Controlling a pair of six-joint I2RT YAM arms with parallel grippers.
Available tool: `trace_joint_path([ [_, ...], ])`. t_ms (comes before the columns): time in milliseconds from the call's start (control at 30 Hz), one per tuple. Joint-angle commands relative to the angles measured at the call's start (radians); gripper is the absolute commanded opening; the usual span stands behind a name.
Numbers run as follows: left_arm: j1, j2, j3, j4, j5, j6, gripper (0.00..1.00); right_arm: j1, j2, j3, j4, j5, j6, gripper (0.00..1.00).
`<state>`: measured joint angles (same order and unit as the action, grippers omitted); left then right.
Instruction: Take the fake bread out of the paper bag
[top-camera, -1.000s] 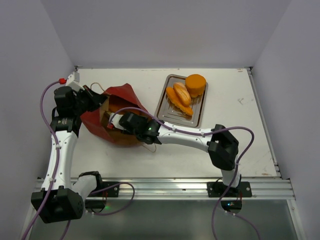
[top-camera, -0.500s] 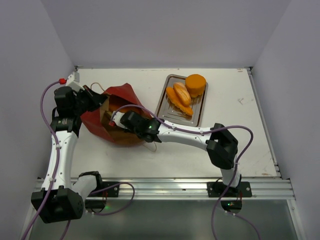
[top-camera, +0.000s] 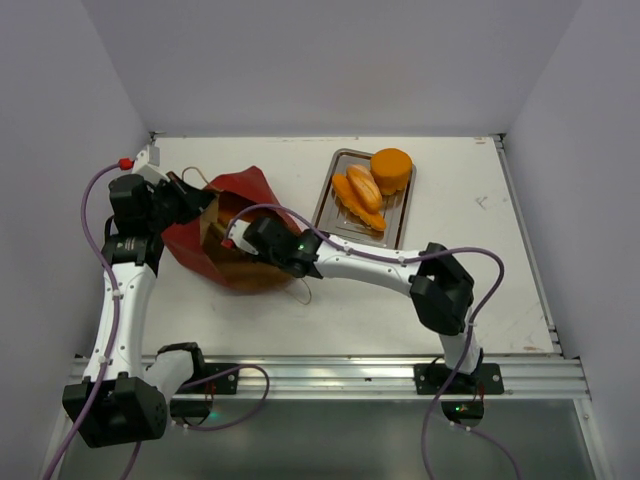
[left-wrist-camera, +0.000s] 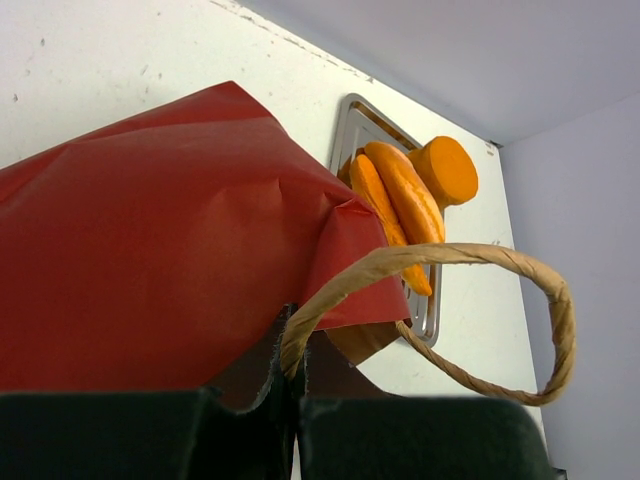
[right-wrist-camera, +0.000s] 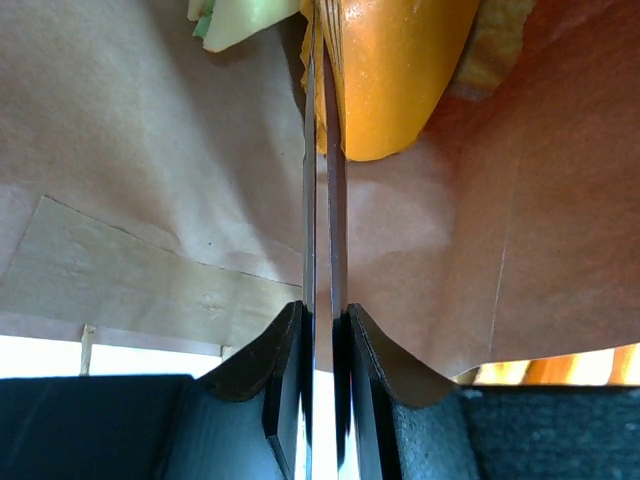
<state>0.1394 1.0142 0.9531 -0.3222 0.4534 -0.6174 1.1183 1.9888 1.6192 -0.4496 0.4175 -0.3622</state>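
Note:
The paper bag (top-camera: 250, 188), red outside and brown inside, lies on its side at the left of the table. My left gripper (top-camera: 197, 205) is shut on the bag's paper rim. My right gripper (top-camera: 232, 240) reaches inside the bag (right-wrist-camera: 150, 150). Its jaws (right-wrist-camera: 321, 40) stand almost together on the thin edge of an orange piece of fake bread (right-wrist-camera: 400, 70). A sandwich piece with green filling (right-wrist-camera: 235, 15) lies just left of it. More fake bread (top-camera: 362, 190), a round bun (top-camera: 391, 168) and long pieces, rests on the metal tray (top-camera: 386, 236).
The tray (left-wrist-camera: 345, 130) stands right of the bag, near the back. White walls close in the table at the left, back and right. My right arm (top-camera: 400, 268) stretches across the middle of the table.
The right gripper has pushed a little further into the bag, toward the back left, and its jaws have narrowed. The left arm and the bag have stayed put.

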Motion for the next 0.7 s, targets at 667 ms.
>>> trace_joint_path([
  [667,0.005,0.001,0.021,0.026,-0.002,-0.001,0.00,-0.051,-0.311,-0.121,-0.044,-0.306,-0.017,0.00],
])
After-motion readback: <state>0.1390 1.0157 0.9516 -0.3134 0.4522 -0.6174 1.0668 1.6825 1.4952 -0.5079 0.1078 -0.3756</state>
